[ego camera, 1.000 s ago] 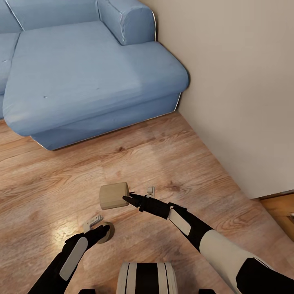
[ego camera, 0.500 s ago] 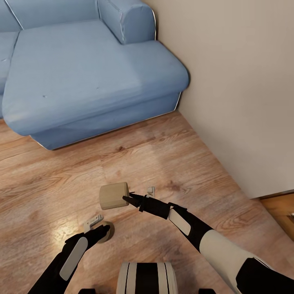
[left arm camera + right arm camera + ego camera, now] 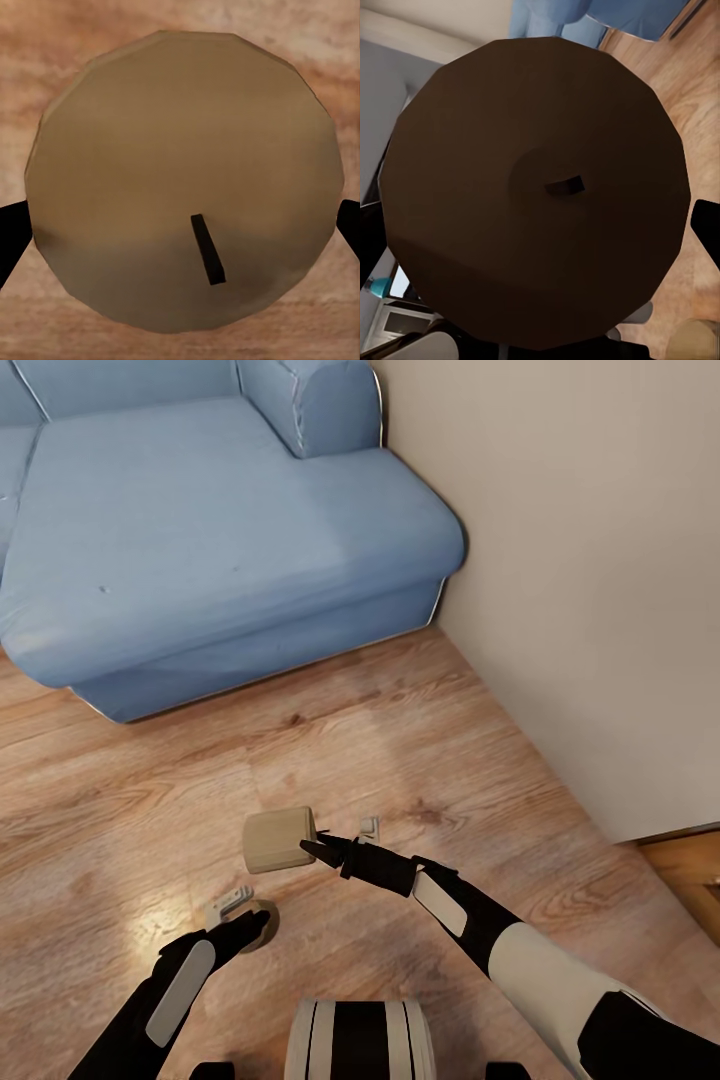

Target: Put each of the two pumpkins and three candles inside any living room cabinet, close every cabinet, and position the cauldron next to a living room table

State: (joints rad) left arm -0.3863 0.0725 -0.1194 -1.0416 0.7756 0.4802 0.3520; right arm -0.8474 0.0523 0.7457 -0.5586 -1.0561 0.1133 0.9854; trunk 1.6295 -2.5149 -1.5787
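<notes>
Head view: a robot with black and cream arms looks down at a wood floor [image 3: 420,750]. A blue sofa [image 3: 220,530] sits well beyond both grippers, against a plain beige wall [image 3: 590,580] that runs along the right arm's side.

The right gripper [image 3: 312,847] pinches a beige candle [image 3: 277,840] lying on its side, held out ahead of the fingertips toward the left. In the right wrist view the candle's flat end [image 3: 536,195] appears dark, with a short wick at its centre, and a black finger [image 3: 706,232] shows at each side edge.

The left gripper [image 3: 252,928] pinches a second candle [image 3: 262,916], mostly hidden behind the fingers. In the left wrist view its round tan top [image 3: 184,180] with a dark wick sits between the two black fingers [image 3: 11,236], with floor behind.

Nothing lies on the floor between the grippers and the sofa. No writing or labels are readable anywhere.
</notes>
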